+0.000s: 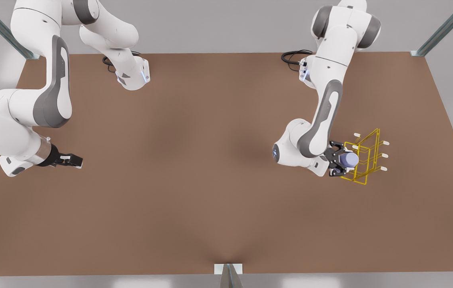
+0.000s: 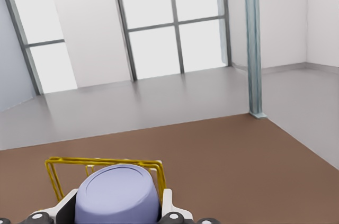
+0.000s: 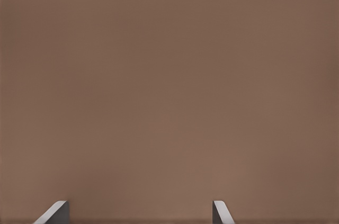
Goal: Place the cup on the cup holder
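The lavender-blue cup (image 1: 350,160) is upside down in my left gripper (image 1: 342,160), which is shut on it at the front view's right. It is held right against the yellow wire cup holder (image 1: 377,149), among the white-tipped pegs; I cannot tell whether a peg is inside it. In the left wrist view the cup (image 2: 117,195) sits between the fingers (image 2: 170,205), with the holder's yellow wires (image 2: 100,161) just behind it. My right gripper (image 1: 75,161) waits open, low over the table at the front view's left; its fingertips (image 3: 55,212) stand wide apart over bare table.
The brown table (image 1: 194,168) spreads wide between the two arms. Metal frame posts (image 1: 442,30) stand at the table's corners, and another post (image 1: 228,276) is at the near edge's middle. Black cables (image 1: 294,56) lie by the arm bases.
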